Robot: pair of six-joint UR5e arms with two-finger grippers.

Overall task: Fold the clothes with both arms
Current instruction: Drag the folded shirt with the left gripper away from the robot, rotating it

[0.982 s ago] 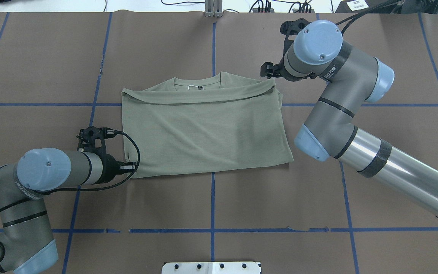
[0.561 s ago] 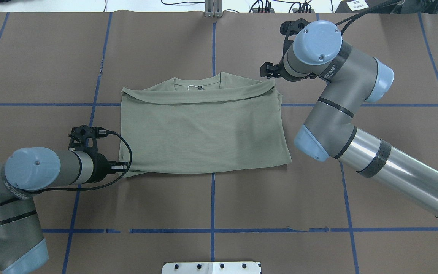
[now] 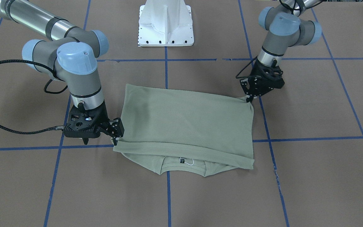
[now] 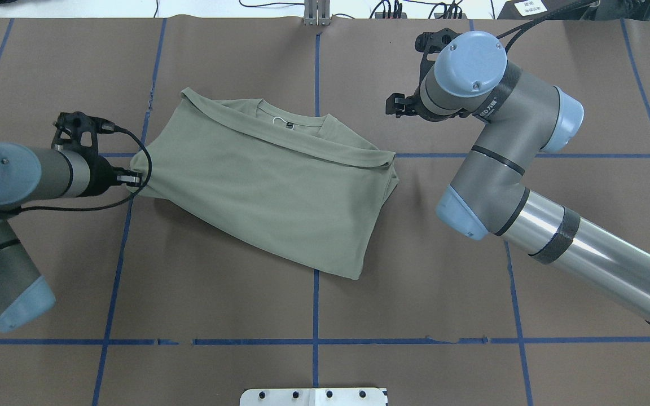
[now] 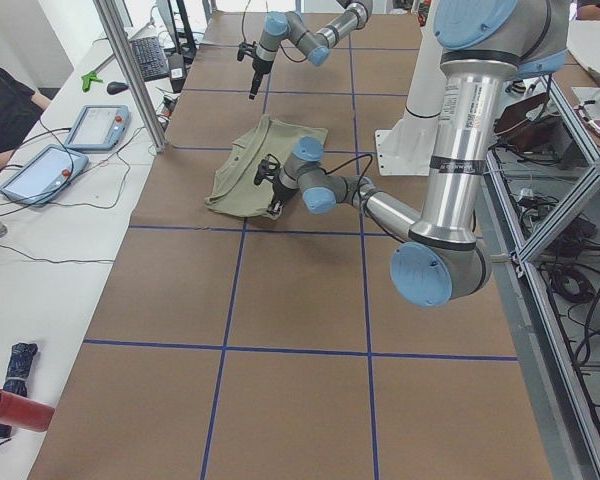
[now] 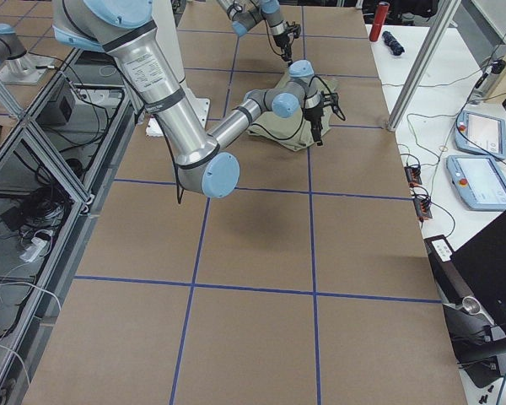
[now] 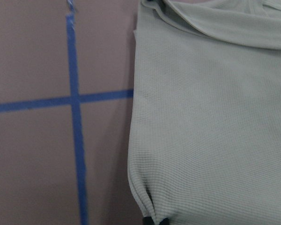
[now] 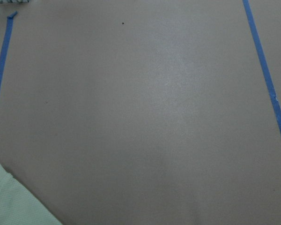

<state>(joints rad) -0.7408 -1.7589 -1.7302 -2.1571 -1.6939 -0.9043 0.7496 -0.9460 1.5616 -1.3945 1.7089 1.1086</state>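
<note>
- Sage-green shirt (image 4: 268, 186) is lying folded and skewed on the brown table (image 4: 471, 293), left of frame centre.
- Left gripper (image 4: 133, 179) is pinching the cloth's leftmost corner.
- Right gripper (image 4: 397, 106) is hovering at upper right, clear of the cloth; its fingers are wide open.

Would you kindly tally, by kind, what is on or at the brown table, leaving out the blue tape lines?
Sage-green shirt: 1
Robot arms: 2, the left arm and the right arm
White pedestal: 1
Total: 4
</note>
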